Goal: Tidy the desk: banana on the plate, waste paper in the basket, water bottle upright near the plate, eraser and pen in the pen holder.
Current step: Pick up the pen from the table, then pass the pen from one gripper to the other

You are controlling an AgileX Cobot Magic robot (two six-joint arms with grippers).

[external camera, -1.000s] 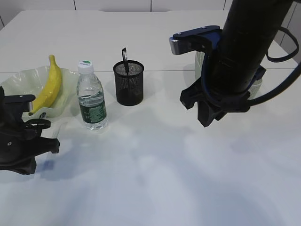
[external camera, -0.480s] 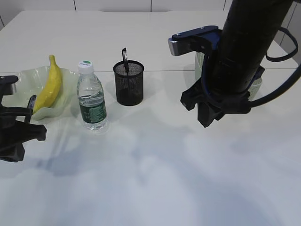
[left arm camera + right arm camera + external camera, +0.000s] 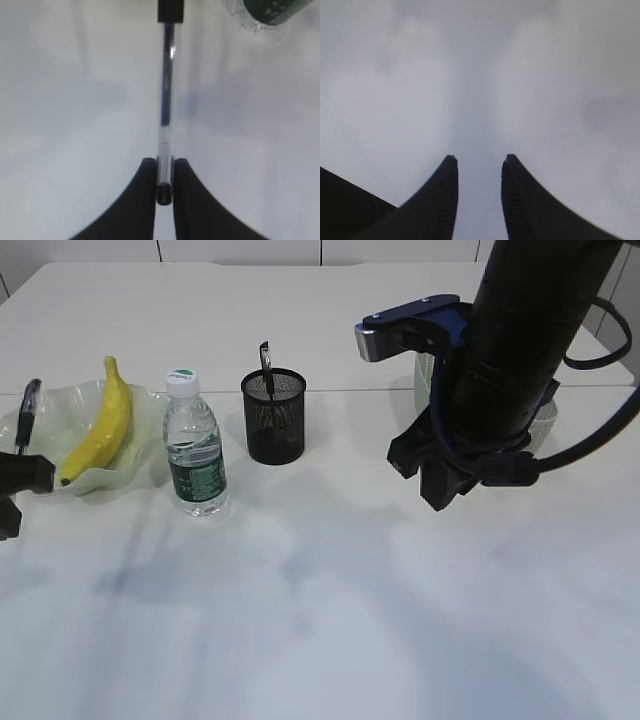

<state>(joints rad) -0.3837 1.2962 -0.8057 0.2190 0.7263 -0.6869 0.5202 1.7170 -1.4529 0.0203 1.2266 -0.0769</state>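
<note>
My left gripper (image 3: 165, 175) is shut on the end of a clear pen (image 3: 166, 100) with a black cap and holds it above the table. In the exterior view it (image 3: 12, 480) is at the far left edge, with the pen (image 3: 30, 405) sticking up. The banana (image 3: 100, 430) lies on the pale green plate (image 3: 148, 425). The water bottle (image 3: 195, 445) stands upright beside the plate; its base shows in the left wrist view (image 3: 265, 15). The black mesh pen holder (image 3: 273, 417) holds a dark item. My right gripper (image 3: 479, 162) is open and empty above bare table, also in the exterior view (image 3: 440, 495).
A pale translucent basket (image 3: 545, 420) stands at the back right, mostly hidden behind my right arm. The white table reaches to the front and middle of the view. Eraser and waste paper are not in view.
My left gripper has risen and moved left with the pen, now mostly out of the exterior view. The right arm has barely moved.
</note>
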